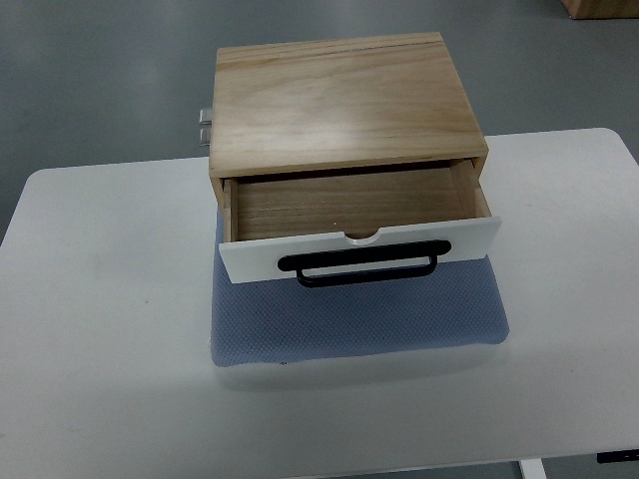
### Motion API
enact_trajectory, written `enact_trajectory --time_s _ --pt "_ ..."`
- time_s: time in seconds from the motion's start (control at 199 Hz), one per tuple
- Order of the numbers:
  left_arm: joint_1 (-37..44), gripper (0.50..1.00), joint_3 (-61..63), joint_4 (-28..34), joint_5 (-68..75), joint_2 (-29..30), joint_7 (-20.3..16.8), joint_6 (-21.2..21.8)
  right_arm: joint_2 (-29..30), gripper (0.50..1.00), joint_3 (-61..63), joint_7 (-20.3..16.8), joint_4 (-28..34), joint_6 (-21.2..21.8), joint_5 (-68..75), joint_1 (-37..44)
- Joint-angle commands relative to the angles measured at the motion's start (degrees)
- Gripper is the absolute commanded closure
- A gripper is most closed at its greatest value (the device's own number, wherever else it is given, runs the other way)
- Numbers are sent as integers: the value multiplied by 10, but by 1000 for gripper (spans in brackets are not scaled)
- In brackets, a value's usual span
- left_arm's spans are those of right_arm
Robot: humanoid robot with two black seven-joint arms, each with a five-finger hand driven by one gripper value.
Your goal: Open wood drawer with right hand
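Top view gives us a white desk [110, 329] seen steeply from our own side, and we read it from left to right. Its left stretch is bare, with the rounded corner close to the picture's left edge. At the back left of the wooden box [339, 100] a small metal fitting [204, 127] sticks out from the side wall. The box sits near the desk's far edge, partly overhanging it toward the grey floor [90, 80]. Beneath its front lies a blue-grey mat [349, 319], reaching toward us and ending short of the near edge of the desk. The wood drawer [349, 205] is pulled out toward us over the mat; its inside shows bare wood. Its white front panel [469, 238] carries a black handle [359, 267] running across the middle. To the right the desk is again bare up to its rounded corner. Neither hand is in view, so we cannot tell how the fingers stand. At the top right corner a brown box edge [599, 8] shows on the floor.
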Motion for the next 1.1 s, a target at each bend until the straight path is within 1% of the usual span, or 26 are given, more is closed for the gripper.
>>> enact_trajectory --time_s 0.0,0.121,0.367,0.533,0.694,0.835,1.016,1.096 --pt "0 500 0 0 0 0 0 0 35 556 20 6 -22 0 -5 -21" --pt "0 500 0 0 0 0 1 0 66 556 21 27 -28 1 -6 -45" --pt "0 500 0 0 0 0 0 0 105 556 57 31 -29 -1 -6 -93" --pt "0 500 0 0 0 0 0 0 125 556 79 46 -29 -1 -6 -122" --pt "0 500 0 0 0 0 1 0 145 556 105 46 -29 -2 -6 -143" --pt "0 500 0 0 0 0 1 0 148 556 126 46 -29 -1 -5 -158" --pt "0 500 0 0 0 0 0 0 150 556 129 46 -29 -1 -5 -175" --pt "0 500 0 0 0 0 0 0 163 556 129 46 -29 -1 -5 -181"
